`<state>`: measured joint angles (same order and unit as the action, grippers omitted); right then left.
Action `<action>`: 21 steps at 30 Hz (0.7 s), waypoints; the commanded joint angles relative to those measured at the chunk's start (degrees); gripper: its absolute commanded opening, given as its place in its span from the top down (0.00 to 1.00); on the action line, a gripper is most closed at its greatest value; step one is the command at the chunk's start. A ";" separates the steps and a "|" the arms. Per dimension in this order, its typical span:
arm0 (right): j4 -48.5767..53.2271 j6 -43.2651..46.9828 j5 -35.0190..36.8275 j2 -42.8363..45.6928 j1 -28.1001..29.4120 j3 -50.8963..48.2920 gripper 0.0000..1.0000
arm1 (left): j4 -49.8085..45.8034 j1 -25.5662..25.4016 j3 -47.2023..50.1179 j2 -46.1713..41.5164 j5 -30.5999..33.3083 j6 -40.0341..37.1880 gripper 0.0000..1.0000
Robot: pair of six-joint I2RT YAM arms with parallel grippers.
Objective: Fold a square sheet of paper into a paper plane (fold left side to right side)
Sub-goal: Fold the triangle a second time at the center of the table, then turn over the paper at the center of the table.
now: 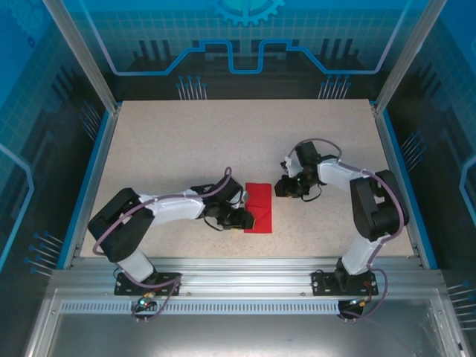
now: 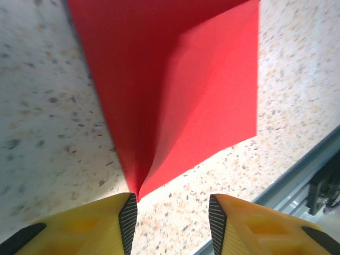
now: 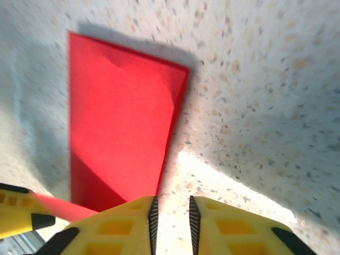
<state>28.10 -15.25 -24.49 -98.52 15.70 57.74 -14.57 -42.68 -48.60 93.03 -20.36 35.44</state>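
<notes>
The square sheet of paper (image 1: 259, 207) is bright red and lies folded into a narrow upright rectangle at mid-table. In the left wrist view the paper (image 2: 175, 95) has its upper layer bulging slightly, and its near corner ends just off my left fingertip pad (image 2: 127, 218). My left gripper (image 1: 248, 218) sits at the paper's lower left edge, open, with bare table between the jaws. My right gripper (image 1: 280, 187) is beside the paper's upper right edge. Its jaws stand a little apart over bare table, with the paper (image 3: 117, 122) just left of them.
The speckled table (image 1: 171, 149) has blue side rails and a metal front rail (image 1: 238, 271), which also runs close behind my left gripper as the rail (image 2: 297, 175). A yellow finger of the left gripper (image 3: 16, 218) lies at the paper's near end.
</notes>
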 commanded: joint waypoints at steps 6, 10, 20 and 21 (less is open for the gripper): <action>-4.14 -1.39 -4.27 9.83 -1.72 -6.20 0.55 | -0.06 3.71 -3.30 -0.60 -3.39 -4.62 0.50; -5.50 -2.15 -6.62 11.37 -1.51 -9.69 0.50 | 1.08 3.65 -5.77 2.96 -5.03 -5.59 0.50; -7.11 -2.79 -9.78 11.26 0.34 -13.80 0.48 | 0.17 4.15 -8.33 6.94 -1.03 -6.30 0.88; -7.69 -3.09 -10.40 11.17 0.69 -14.08 0.46 | 0.55 4.30 -7.65 6.34 -0.54 -5.85 0.89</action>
<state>21.93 -17.50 -31.83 -87.90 15.31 44.88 -14.15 -39.09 -56.58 100.44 -22.52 29.65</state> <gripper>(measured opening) 0.527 0.117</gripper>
